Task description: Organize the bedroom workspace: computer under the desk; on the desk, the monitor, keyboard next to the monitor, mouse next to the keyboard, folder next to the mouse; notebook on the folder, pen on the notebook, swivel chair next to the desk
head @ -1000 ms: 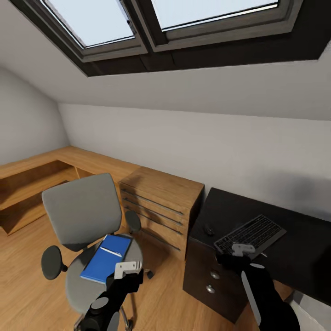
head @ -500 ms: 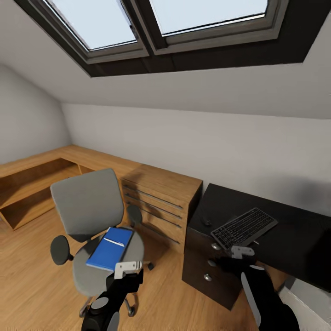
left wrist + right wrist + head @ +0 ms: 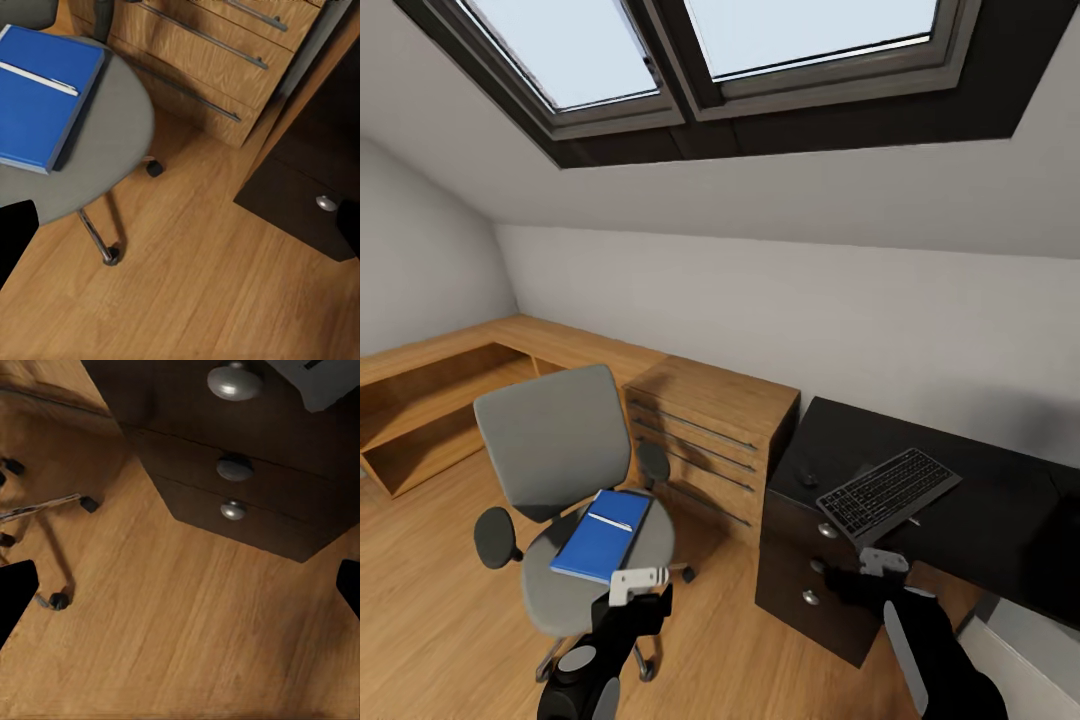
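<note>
A blue folder with a white pen on top lies on the seat of the grey swivel chair. I cannot tell a notebook apart from the folder. The left wrist view looks down on the folder, the pen and the seat. On the black desk, the keyboard lies at the front edge, and a small dark mouse sits beside it. My left gripper hangs open just off the seat's near edge. My right gripper is open below the keyboard, in front of the desk drawers.
A wooden chest of drawers stands between chair and desk, with a low wooden shelf along the left wall. The desk's drawer knobs face my right gripper. The chair's wheeled base rests on the wood floor.
The camera has drawn back, shifting the whole picture. My right gripper has dropped away from the keyboard's near edge. The left gripper holds its place.
</note>
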